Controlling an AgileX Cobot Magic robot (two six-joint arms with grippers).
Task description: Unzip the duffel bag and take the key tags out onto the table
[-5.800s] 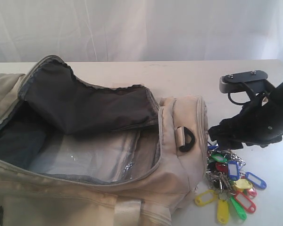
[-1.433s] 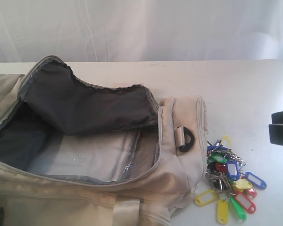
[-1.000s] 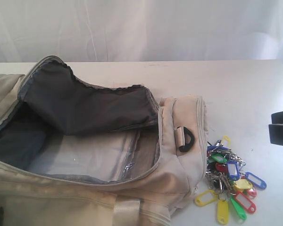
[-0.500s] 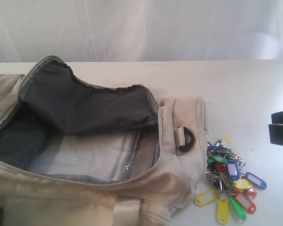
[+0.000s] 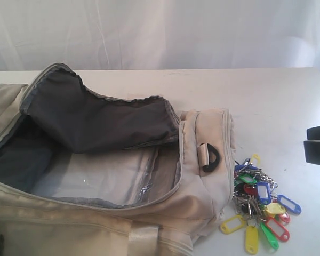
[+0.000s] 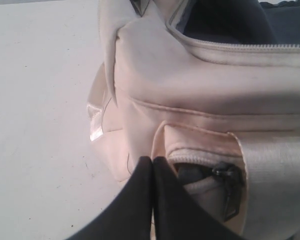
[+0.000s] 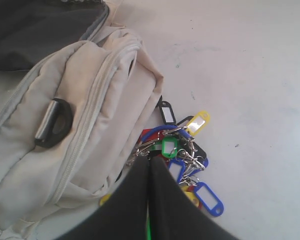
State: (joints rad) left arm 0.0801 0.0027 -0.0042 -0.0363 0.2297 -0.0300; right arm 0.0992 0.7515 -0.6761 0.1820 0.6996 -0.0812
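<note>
Cream duffel bag lies unzipped, key tags out on the desk.

Its main flap is thrown back, showing dark lining. The coloured bunch rests on the bare white desk against the bag's end, toward the desk's right edge. Both pairs of fingers are pressed together and hold nothing: the left fingers sit close by the bag's opposite end, near a small side pocket, and the right fingers hover off to the right of the tags. Judged from this, both steps look done, with only parking the arms left. Whether more tags lie inside cannot be told.
</note>
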